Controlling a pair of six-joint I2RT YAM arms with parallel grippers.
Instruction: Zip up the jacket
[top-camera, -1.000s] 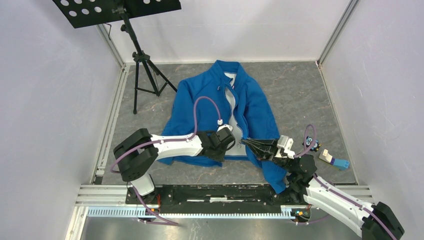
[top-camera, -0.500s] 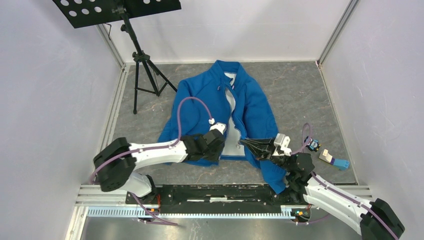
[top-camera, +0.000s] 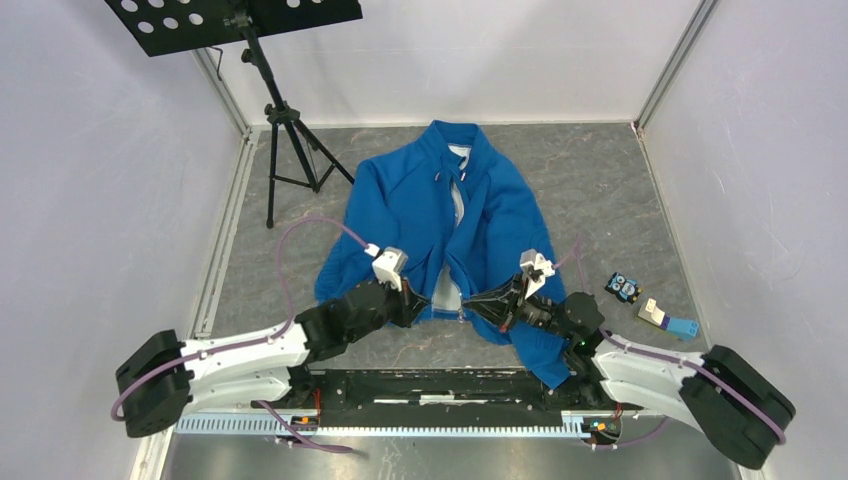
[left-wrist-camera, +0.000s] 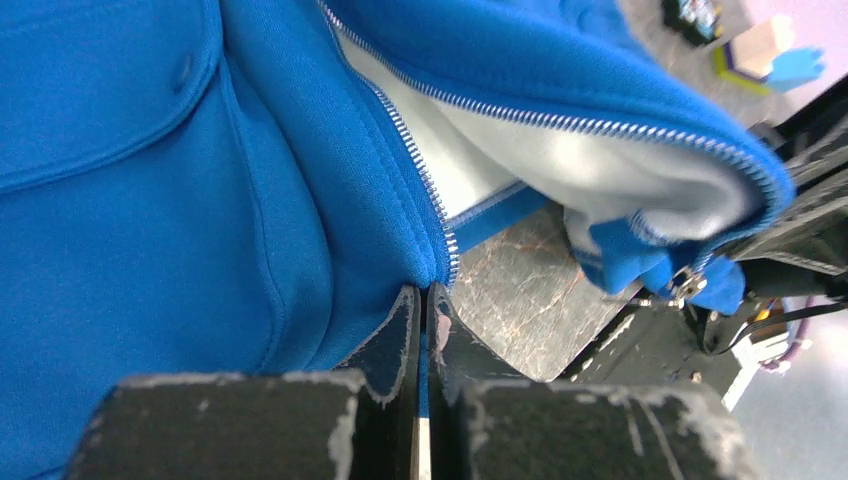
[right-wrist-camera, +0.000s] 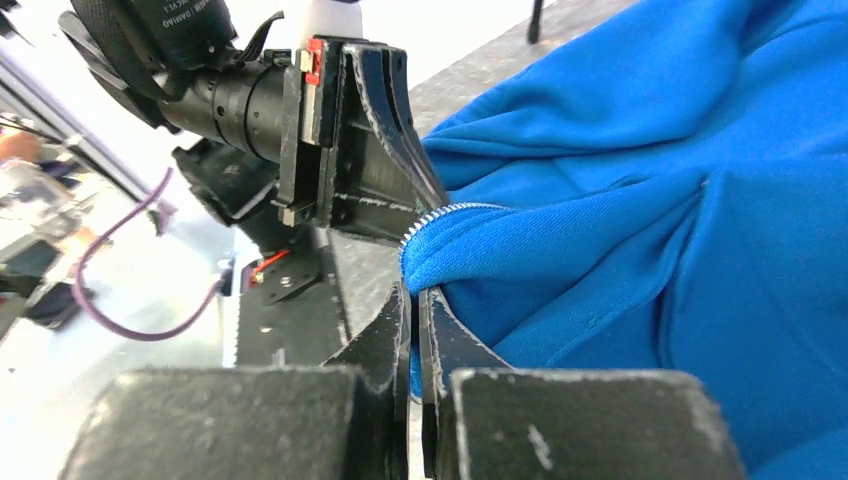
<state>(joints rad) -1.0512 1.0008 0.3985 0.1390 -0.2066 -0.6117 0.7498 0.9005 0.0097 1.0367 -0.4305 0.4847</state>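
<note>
The bright blue jacket (top-camera: 420, 205) lies face up on the grey floor, collar at the far side, its front open at the bottom with white lining (top-camera: 443, 292) showing. My left gripper (top-camera: 420, 305) is shut on the bottom corner of the jacket's left front panel (left-wrist-camera: 300, 240), beside the silver zipper teeth (left-wrist-camera: 420, 180). My right gripper (top-camera: 478, 300) is shut on the bottom corner of the other front panel (right-wrist-camera: 560, 250); its zipper slider (left-wrist-camera: 685, 283) hangs at that corner in the left wrist view. The two grippers face each other, a short gap apart.
A black music stand on a tripod (top-camera: 285, 120) stands at the far left. Small toys and blocks (top-camera: 655, 312) lie on the floor at the right. White walls enclose the floor on three sides. A black rail (top-camera: 430, 385) runs along the near edge.
The left gripper has closed on the jacket, and the right gripper has come lower. The left arm has raised its gripper; the open front has narrowed.
</note>
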